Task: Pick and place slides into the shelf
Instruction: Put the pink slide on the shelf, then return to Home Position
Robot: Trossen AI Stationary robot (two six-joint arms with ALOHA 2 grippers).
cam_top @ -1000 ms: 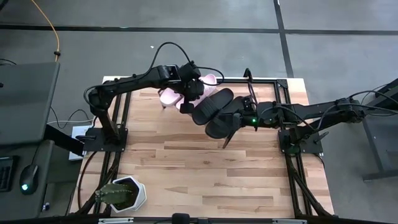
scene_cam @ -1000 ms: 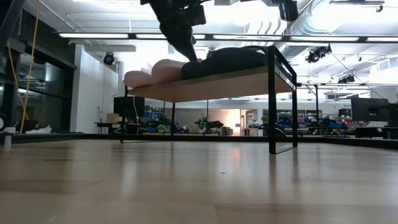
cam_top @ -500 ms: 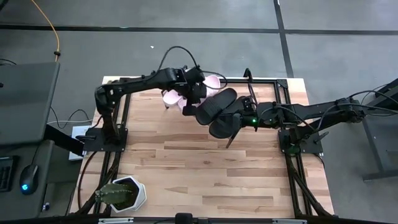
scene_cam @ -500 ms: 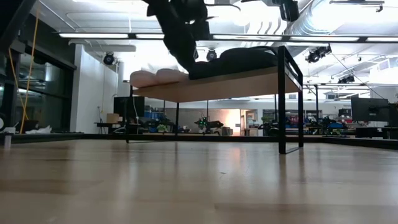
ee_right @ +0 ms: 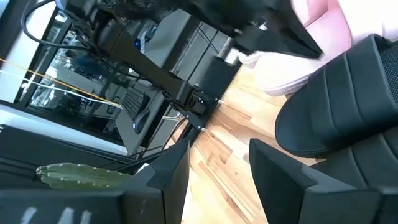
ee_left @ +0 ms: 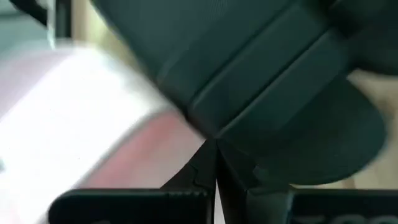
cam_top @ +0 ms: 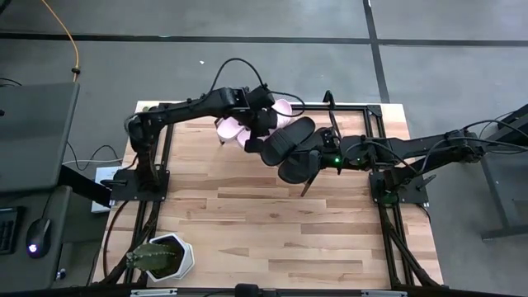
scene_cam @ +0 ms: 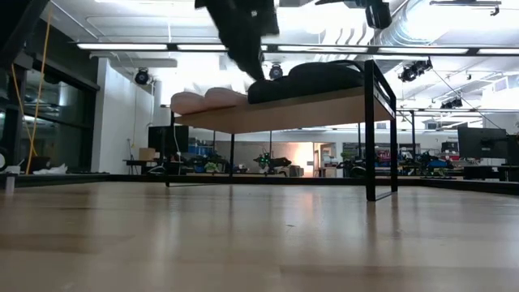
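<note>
Overhead view of the wooden table (cam_top: 272, 231) with both arms reaching toward its far edge. The left gripper (cam_top: 257, 132) lies over the boundary between the pale pink slides (cam_top: 231, 127) and the nearer-left black slide (cam_top: 287, 139); its fingers are closed. The right gripper (cam_top: 320, 151) sits against the second black slide (cam_top: 299, 166), its fingers partly open. All four slides cluster on the shelf (cam_top: 351, 125), only partly visible, with its black frame showing beside them. A potted cactus (cam_top: 157, 256) stands at the table's near-left corner, well apart.
</note>
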